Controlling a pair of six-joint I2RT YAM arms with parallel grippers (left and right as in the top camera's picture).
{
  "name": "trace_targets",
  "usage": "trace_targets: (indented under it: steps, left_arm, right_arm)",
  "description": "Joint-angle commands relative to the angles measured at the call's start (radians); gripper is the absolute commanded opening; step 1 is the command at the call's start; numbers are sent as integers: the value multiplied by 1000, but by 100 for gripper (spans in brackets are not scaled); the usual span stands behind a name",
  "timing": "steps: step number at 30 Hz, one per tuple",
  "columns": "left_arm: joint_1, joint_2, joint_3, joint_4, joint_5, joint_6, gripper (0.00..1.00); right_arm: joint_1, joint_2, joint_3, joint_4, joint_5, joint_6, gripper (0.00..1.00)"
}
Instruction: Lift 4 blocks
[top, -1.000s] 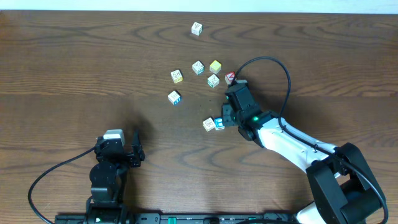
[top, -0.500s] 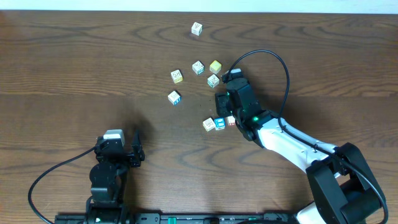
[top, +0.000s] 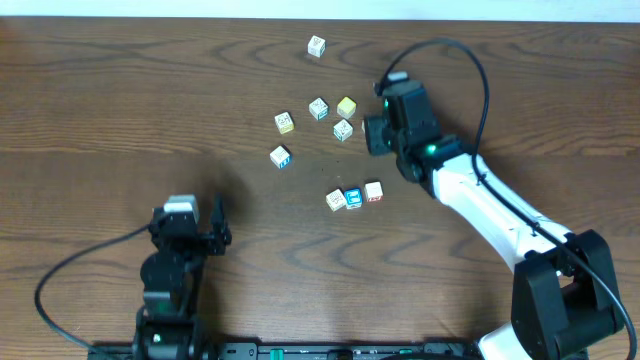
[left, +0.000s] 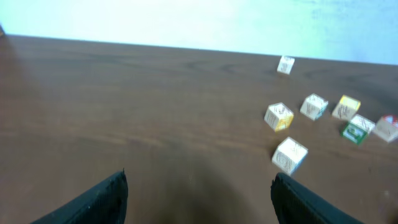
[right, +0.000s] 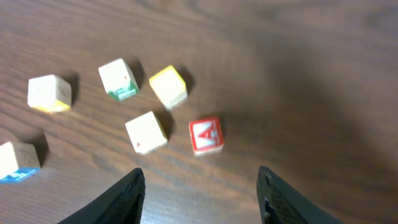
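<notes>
Hovering, empty jaws spread, the right gripper (right: 199, 198) hangs over scattered blocks (top: 343, 129) on the table (top: 120, 100). The left gripper (left: 196, 199), more widely agape, sits well apart. Wrist views show both grippers' fingertips, and block letters are illegible overhead.

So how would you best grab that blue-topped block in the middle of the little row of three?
Come straight down from above and set the jaws on the near and far faces of the blue-topped block. The cream block sits against its left side and the red-marked block is close on its right, so only those two flat faces look free.
</notes>
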Motion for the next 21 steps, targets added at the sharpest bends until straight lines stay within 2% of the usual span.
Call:
trace_targets:
  steps: [1, 4, 8, 10, 13, 15, 21]
  left_arm:
    - [-2, 201, 145, 71, -16, 12, 74]
    - [-3, 454, 296, 69, 6, 12, 75]
    - [-16, 721, 481, 71, 236, 4, 74]
    - [-15, 795, 531, 77, 294, -2, 74]
    - [-15, 875, 544, 222, 344, -196, 75]
    - [-15, 925, 557, 270, 390, -188, 75]
    - [-36, 1095, 725, 63, 524, -138, 75]
  right_arm:
    - [-12, 5, 69, -40, 2, -61, 56]
    - [-23, 5, 98, -76, 3, -60, 56]
    - [-35, 3, 119, -132, 3, -56, 54]
    - [-51, 2, 131, -175, 3, -52, 54]
    - [-99, -2, 144, -232, 2, -26, 55]
    - [-147, -3, 149, -248, -11, -26, 57]
    - [-241, -3, 154, -289, -64, -27, 58]
